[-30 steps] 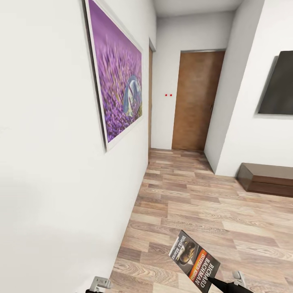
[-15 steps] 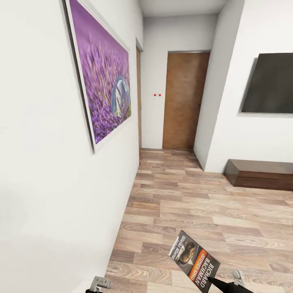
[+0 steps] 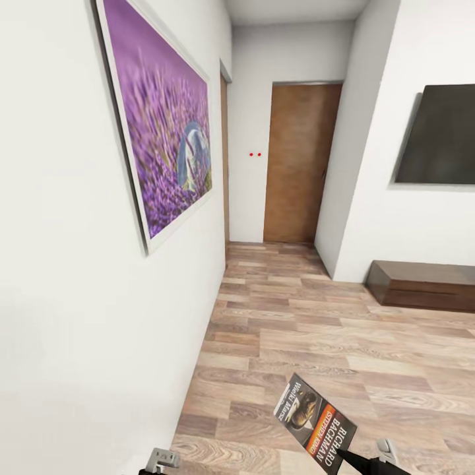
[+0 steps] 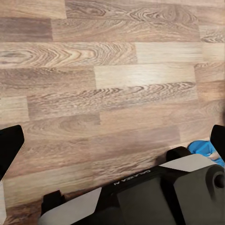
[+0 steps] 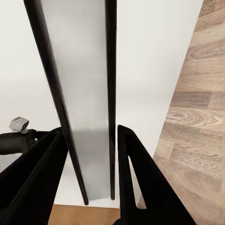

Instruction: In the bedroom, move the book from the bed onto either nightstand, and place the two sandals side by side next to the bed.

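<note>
Your right gripper (image 5: 89, 154) has its fingers (image 5: 136, 173) closed on the book's (image 3: 315, 422) edge, holding it tilted at the lower right of the head view, above the floor (image 3: 310, 330). Your left gripper's (image 4: 112, 145) fingers (image 4: 8, 145) are spread wide, holding nothing.

Bright, even, nearly shadowless rendered light; sharp throughout, with wide-angle stretching toward the head view's edges.

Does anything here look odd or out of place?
Just one thing: the book hangs tilted in mid-air above the floor, pinched at its lower edge in the right gripper. The painting and door look ordinary.
</note>
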### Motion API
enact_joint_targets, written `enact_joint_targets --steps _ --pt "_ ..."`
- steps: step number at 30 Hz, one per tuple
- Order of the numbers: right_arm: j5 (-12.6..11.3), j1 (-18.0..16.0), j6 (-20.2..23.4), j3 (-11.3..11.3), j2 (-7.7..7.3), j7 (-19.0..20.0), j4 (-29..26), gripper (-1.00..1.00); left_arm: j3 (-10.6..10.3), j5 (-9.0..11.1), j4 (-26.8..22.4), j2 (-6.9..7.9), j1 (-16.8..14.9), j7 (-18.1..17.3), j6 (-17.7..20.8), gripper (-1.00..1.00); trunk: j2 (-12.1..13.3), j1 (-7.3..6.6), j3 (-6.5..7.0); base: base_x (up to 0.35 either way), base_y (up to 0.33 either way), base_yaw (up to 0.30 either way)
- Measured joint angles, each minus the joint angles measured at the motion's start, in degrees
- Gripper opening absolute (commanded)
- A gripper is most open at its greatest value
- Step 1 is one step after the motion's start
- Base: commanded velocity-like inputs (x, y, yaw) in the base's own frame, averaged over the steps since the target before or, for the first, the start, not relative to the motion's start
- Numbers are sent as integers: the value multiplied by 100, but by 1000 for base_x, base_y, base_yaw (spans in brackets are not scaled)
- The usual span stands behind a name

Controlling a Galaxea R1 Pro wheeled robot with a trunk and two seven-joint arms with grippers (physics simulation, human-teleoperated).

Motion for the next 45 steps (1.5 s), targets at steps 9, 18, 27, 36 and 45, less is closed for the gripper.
enact_joint_targets --steps 9,18,27,36,45 --pt "-1 1 11 -6 -1 -1 1 -100 4 -1 1 -1 -1 0 0 100 1 3 0 131 0 -70" --pt "-1 1 15 -8 -1 3 2 -100 4 -1 1 -1 -1 -7 -1 100 1 3 0 4 0 -191" --pt "0 0 1 0 0 4 0 -100 2 0 0 0 0 -9 -1 100 0 2 0 20 0 -26" --pt "0 0 1 -1 0 5 4 -100 4 0 0 0 0 -9 0 100 0 0 0 283 0 -1" --pt "1 0 2 9 -1 5 1 -100 6 0 0 0 0 -9 0 100 0 0 0 330 0 0"
